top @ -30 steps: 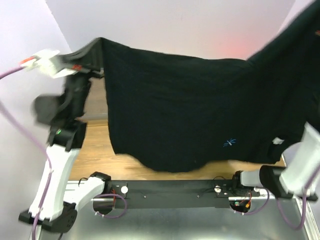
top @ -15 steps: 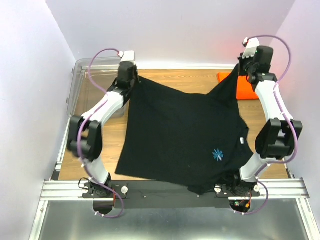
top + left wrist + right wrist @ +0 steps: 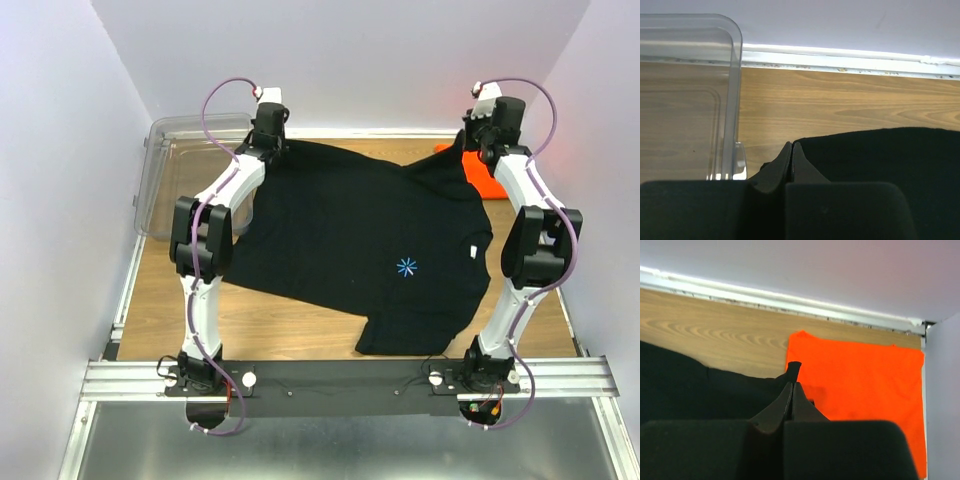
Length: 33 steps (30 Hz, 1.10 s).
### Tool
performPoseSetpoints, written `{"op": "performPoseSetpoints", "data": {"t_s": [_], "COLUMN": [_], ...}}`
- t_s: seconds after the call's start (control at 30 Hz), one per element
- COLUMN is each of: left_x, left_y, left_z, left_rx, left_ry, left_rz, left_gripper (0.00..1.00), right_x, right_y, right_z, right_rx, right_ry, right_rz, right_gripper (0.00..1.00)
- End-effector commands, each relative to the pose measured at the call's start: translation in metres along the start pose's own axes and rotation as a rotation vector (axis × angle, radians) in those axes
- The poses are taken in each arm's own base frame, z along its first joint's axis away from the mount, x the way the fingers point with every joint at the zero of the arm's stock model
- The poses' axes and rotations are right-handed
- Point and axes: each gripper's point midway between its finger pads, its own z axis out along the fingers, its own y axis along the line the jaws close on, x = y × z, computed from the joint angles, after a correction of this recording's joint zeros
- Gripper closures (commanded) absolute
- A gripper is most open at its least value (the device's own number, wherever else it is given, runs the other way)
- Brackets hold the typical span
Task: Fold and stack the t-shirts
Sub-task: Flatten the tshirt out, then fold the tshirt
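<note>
I read the black t-shirt (image 3: 370,235) as soft matt cloth, lightly creased; its blue logo (image 3: 406,267) looks like a flat print. Orange t-shirt (image 3: 865,390), upper right of the frame: matt cloth, even surface. Bin (image 3: 170,122), upper left: clear glossy plastic, highlights along the rim. Table (image 3: 290,315): wood grain, smooth, low sheen. Rail (image 3: 110,372) near the bottom: bare ribbed metal. Sheet (image 3: 330,450) below it: dull brushed grey metal. Arm shells (image 3: 200,310): white, glossy plastic.

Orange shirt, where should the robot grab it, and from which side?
Probably its far left corner, from above on the open-table side. The orange shirt lies flat in the corner of the table, with walls close behind it and to its right. The black shirt covers its near left part. The rest, that far left corner included, lies bare on the wood.
</note>
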Motion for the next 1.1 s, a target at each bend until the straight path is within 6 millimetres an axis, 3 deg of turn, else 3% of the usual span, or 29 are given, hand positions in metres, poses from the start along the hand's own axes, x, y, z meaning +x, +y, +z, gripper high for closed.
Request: {"op": "performPoseSetpoints", "data": {"t_s": [0.0,0.13,0.23,0.27,0.33,0.4,0.43,0.7,0.93,1.07], "left_x": [-0.015,-0.013,-0.012,-0.012,-0.017,-0.011,-0.017,-0.002,-0.006,-0.011], "left_y": [0.013,0.006,0.003,0.003,0.003,0.002,0.001,0.005,0.014,0.019], "left_z": [0.007,0.017,0.026,0.028,0.032,0.039,0.04,0.06,0.056,0.054], "left_rx": [-0.042,-0.013,-0.006,-0.006,-0.004,-0.003,-0.002,-0.026,-0.035,-0.044], "left_ry": [-0.02,-0.018,-0.018,-0.018,-0.029,-0.017,-0.03,0.002,-0.016,-0.025], "left_rz": [0.019,0.047,0.058,0.056,0.053,0.052,0.048,0.047,0.039,0.038], "left_gripper": [1.0,1.0,1.0,1.0,1.0,1.0,1.0,1.0,1.0,1.0], "right_x": [-0.056,-0.073,-0.091,-0.087,-0.089,-0.095,-0.095,-0.075,-0.055,-0.052], "right_y": [-0.001,0.001,0.002,0.003,0.007,0.013,0.016,0.034,0.042,0.047], "right_z": [-0.004,-0.018,-0.041,-0.04,-0.053,-0.066,-0.07,-0.088,-0.09,-0.103], "right_rx": [-0.011,-0.021,-0.015,-0.02,-0.027,-0.052,-0.062,-0.126,-0.153,-0.166], "right_ry": [-0.142,-0.18,-0.217,-0.209,-0.219,-0.238,-0.239,-0.213,-0.179,-0.184], "right_rz": [0.016,0.018,0.018,0.02,0.017,0.013,0.012,0.032,0.034,0.029], "right_gripper": [0.99,1.0,0.99,0.99,0.99,0.99,0.99,0.99,0.99,0.99]}}
